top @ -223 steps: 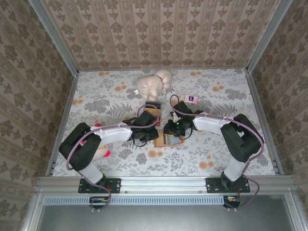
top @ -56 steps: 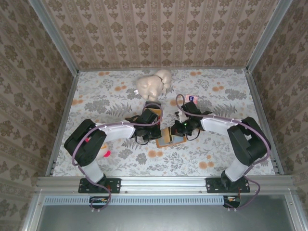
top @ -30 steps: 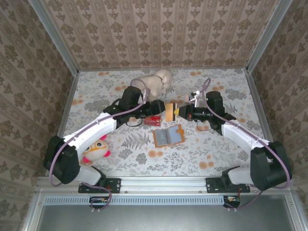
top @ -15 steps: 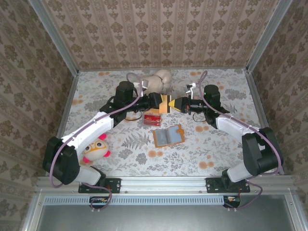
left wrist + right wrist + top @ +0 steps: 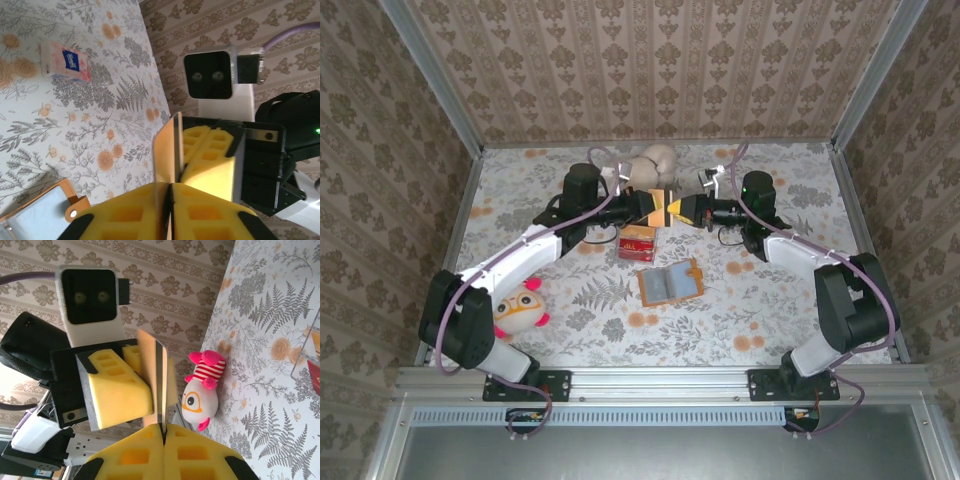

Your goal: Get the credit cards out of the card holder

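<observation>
Above the table hangs one thin credit card, edge-on and tan in this light, with both grippers on it. My left gripper is shut on its left end, my right gripper on its right end. In the left wrist view the card rises from my shut left gripper into the right gripper's pads. The right wrist view shows the card standing in my right gripper. The tan card holder lies open on the table. Behind it rests a red stack of cards.
A cream plush toy sits at the back, just behind the grippers. A white toy with pink ears lies by the left arm's base. A small pink packet lies on the floral cloth. Patterned walls close the table on three sides.
Both grippers moved up and toward the back wall. My left gripper closed on the free end of the card that the right gripper was holding.
</observation>
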Action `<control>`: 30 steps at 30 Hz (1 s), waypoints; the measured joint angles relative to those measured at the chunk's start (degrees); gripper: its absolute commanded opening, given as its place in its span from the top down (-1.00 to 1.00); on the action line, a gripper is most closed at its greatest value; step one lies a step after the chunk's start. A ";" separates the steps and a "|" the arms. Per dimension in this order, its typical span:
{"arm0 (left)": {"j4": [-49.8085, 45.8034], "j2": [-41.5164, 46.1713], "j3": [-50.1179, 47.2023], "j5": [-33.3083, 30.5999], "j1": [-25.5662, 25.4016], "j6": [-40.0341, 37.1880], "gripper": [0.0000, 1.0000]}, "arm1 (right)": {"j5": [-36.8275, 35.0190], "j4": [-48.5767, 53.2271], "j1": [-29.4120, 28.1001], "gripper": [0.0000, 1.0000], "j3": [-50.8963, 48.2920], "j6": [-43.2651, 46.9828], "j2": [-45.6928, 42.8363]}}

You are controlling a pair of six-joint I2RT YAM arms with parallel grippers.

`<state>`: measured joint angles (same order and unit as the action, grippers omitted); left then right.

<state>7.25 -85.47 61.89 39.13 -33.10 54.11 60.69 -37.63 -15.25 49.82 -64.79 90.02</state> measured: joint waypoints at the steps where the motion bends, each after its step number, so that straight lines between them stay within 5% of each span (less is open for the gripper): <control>1: 0.11 0.02 0.07 -0.04 0.02 0.13 0.92 | -0.02 -0.02 -0.02 0.73 0.02 -0.31 0.11; 6: 2.75 0.02 0.02 -0.37 0.11 1.68 1.00 | -0.72 -1.66 -1.01 0.58 0.02 -2.19 0.17; 12: 7.39 0.02 -1.36 -1.29 0.90 4.92 1.00 | -1.97 -8.59 -2.45 0.84 0.02 -6.78 1.70; 15: 8.48 0.02 -2.32 -1.97 1.36 5.95 0.72 | -2.47 -9.40 -2.60 1.00 0.02 -7.48 2.21; 21: 2.43 1.70 -4.66 -7.02 2.71 3.48 -0.26 | -3.63 -0.50 -3.08 1.00 2.91 0.52 2.89; 30: -20.63 9.46 -5.99 -25.29 5.25 -8.17 -0.63 | -11.56 35.56 -5.53 1.00 22.64 33.00 9.60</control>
<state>-13.39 -76.01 55.90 13.85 -27.86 45.93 49.12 -2.07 -20.78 72.47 -31.79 99.61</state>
